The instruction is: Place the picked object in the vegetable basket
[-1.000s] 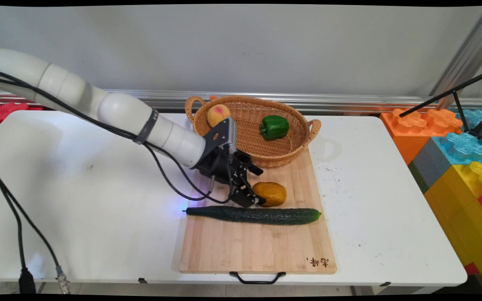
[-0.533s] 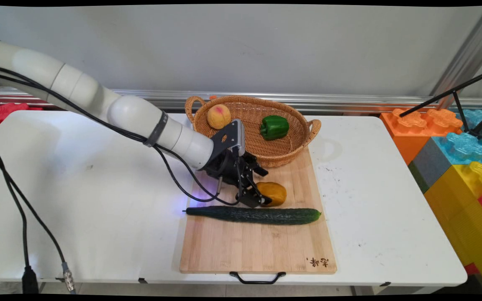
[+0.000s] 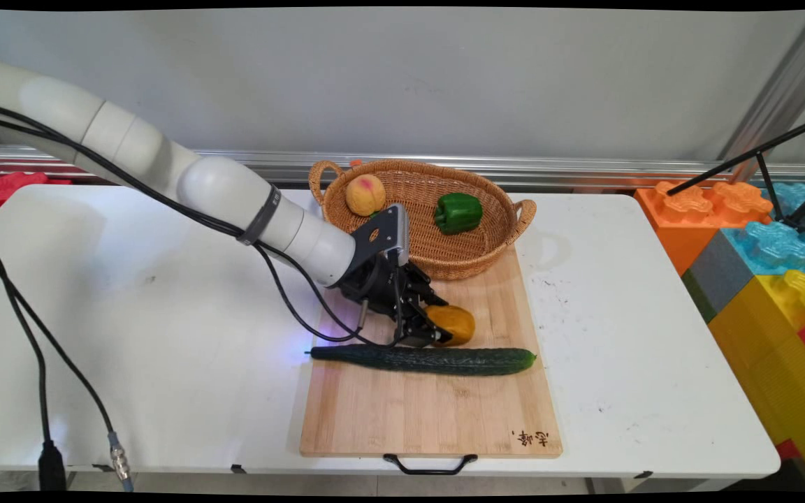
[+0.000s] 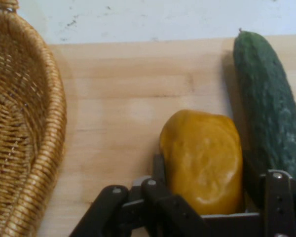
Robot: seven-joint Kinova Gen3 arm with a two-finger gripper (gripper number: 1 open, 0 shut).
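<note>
Jaws apparently closed around the yellow-orange fruit.

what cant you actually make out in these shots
- End effector grip: the yellow-orange fruit sits between its fingers, but contact is hidden in both views.
- Basket near rim: partly covered by the arm in the main view.
- Cucumber: cut off by the hand view's edge.

White rounded arm in tubular segments, dark band near the wrist, grey angled bracket above a black hand of pinned linkage bars, silver rivets, black cables trailing below
</note>
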